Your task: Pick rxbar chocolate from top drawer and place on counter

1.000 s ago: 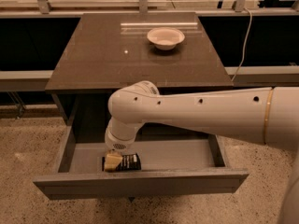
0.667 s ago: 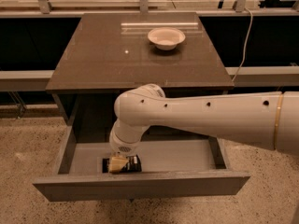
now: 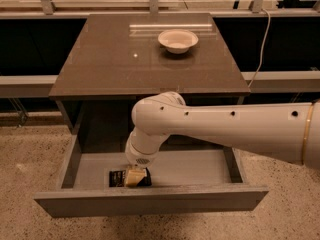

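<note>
The top drawer [image 3: 150, 202] stands pulled out below the counter [image 3: 120, 59]. The rxbar chocolate [image 3: 116, 178], a flat black wrapper, lies on the drawer floor near the front, left of the middle. My gripper [image 3: 135, 177] reaches down into the drawer from the white arm and sits right on the bar's right half, hiding that part. The bar rests flat on the drawer floor.
A white bowl [image 3: 178, 40] stands on the counter at the back right. My white arm [image 3: 225, 129] crosses from the right in front of the cabinet. A cable [image 3: 260, 49] hangs at the right. The floor [image 3: 30, 159] is speckled.
My arm's elbow has shifted slightly to the right. The gripper has stayed down on the bar, which has not moved.
</note>
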Tool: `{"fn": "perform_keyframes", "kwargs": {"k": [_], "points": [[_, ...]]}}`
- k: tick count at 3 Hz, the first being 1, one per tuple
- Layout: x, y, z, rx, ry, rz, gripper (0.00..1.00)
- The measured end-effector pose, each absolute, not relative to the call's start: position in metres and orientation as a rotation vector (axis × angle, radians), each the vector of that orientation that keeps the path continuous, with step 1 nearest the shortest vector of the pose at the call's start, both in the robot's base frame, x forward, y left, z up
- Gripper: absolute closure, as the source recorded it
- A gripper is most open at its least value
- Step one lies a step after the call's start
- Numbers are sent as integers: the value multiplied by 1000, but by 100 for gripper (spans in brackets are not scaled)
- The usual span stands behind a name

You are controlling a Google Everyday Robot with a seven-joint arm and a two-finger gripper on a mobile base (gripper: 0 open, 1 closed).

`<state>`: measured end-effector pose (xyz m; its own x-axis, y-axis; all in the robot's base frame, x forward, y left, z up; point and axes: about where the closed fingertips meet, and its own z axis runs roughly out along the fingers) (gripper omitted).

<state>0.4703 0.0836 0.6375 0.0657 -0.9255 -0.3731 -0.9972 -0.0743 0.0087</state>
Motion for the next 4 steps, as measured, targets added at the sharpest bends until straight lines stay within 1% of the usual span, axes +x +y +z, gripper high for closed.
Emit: {"fn": "perform_keyframes", "kwargs": {"k": [2, 3, 4], "points": [[472, 61, 621, -2095, 1959, 453, 19], [470, 60, 617, -2103, 1955, 462, 19], [469, 60, 611, -2133, 1945, 464, 24]]}}
